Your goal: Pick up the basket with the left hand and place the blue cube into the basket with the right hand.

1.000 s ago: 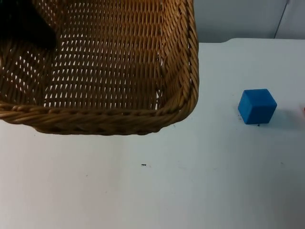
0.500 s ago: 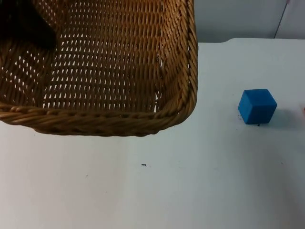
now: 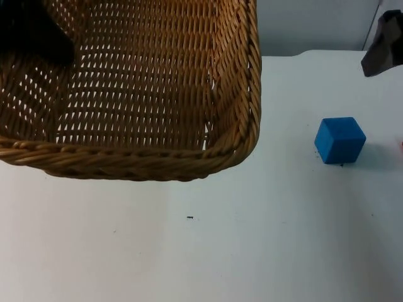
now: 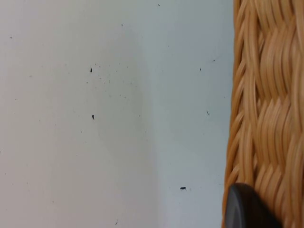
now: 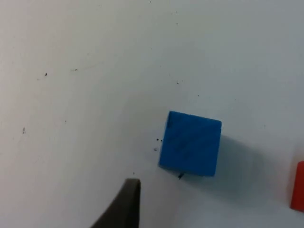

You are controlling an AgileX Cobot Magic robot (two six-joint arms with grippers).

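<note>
The left gripper [image 4: 247,209] is right at the wicker basket [image 3: 145,94], one black fingertip pressed against the woven rim, though whether its fingers are clamped or loose I cannot tell from here. The basket hangs raised above the white bench [image 3: 252,239], open mouth up, its long axis hard to judge with so much of it cut off. Over to the right gripper [image 3: 382,44], coming in beyond the blue cube [image 3: 340,139], one dark fingertip hovering near the cube; how far apart its fingers stand, I cannot tell either. The cube sits flat on the bench, well apart from the basket, on the side away from the left arm. It has no long axis to speak of, being equal on all sides, and it sits turned a little, its edges skewed to the basket's rim. So the step in hand looks like the reach: the smart play is to centre over the cube, twist the wrist to square the fingers against two opposite faces, then drop straight down. A red object [image 5: 298,185] lies just beside the cube; steer clear of it.
</note>
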